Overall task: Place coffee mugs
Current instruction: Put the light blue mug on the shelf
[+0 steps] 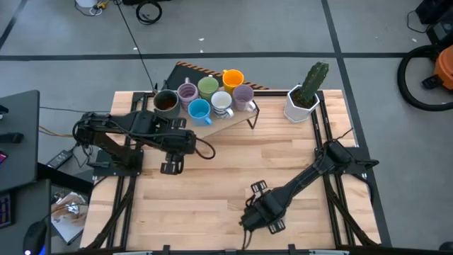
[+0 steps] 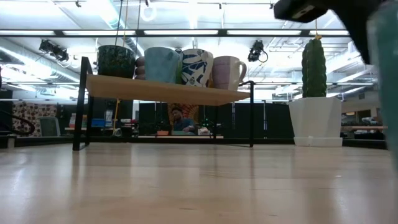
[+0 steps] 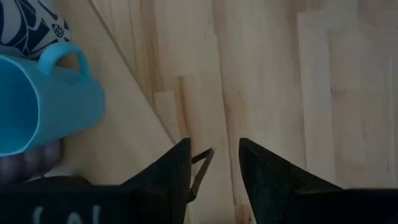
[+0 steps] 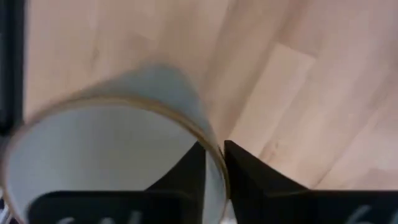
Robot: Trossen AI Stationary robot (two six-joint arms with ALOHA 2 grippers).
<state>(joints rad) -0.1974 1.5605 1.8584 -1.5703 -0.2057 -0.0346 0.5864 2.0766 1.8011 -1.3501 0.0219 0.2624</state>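
Note:
Several coffee mugs stand on a small wooden shelf [image 1: 237, 120] at the table's far side: dark brown [image 1: 165, 103], two lilac [image 1: 187, 93], green [image 1: 207, 86], orange [image 1: 233, 78], white patterned [image 1: 221, 101] and blue [image 1: 199, 110]. My left gripper [image 1: 172, 166] hangs open above the bare table just in front of the shelf, with the blue mug [image 3: 43, 102] beside it. My right gripper [image 1: 258, 216] points down near the table's front edge and is shut on a pale mug [image 4: 106, 155]. In the high view the arm hides that mug. My right gripper holds the pale mug by its wall at the rim [image 4: 211, 146], one finger [image 4: 186, 177] inside the cup and the other [image 4: 252, 180] outside. The fingers come from above, pointing down. The mug is upright, mouth up; whether its base rests on the table I cannot tell.
A white pot with a cactus [image 1: 304, 95] stands at the far right, next to the shelf. The shelf [image 2: 168, 92] rests on thin dark legs. Bare wood lies between the two arms in the table's middle. A person shows in the room beyond the table.

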